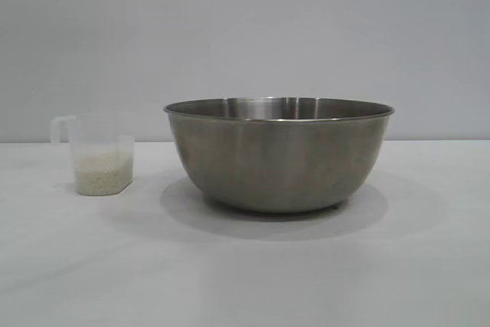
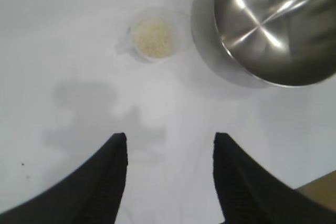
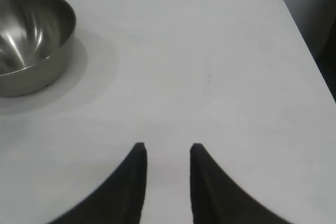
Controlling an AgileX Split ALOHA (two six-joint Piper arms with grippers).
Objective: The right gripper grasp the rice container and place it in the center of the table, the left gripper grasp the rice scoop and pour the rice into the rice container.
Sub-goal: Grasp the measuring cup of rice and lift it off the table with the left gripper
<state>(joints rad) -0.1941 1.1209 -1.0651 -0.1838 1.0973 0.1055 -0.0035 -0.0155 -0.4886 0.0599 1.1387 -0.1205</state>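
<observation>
Rice (image 2: 153,38) from above; rice scoop (image 1: 95,154) handle side-on

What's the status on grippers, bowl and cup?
Left gripper open over bare table, short of the cup, holding nothing. Right gripper open, empty, away from the bowl. Rice in cup. Nothing in the way.

A plain pale grey wall (image 1: 245,28) stands behind the scene.
</observation>
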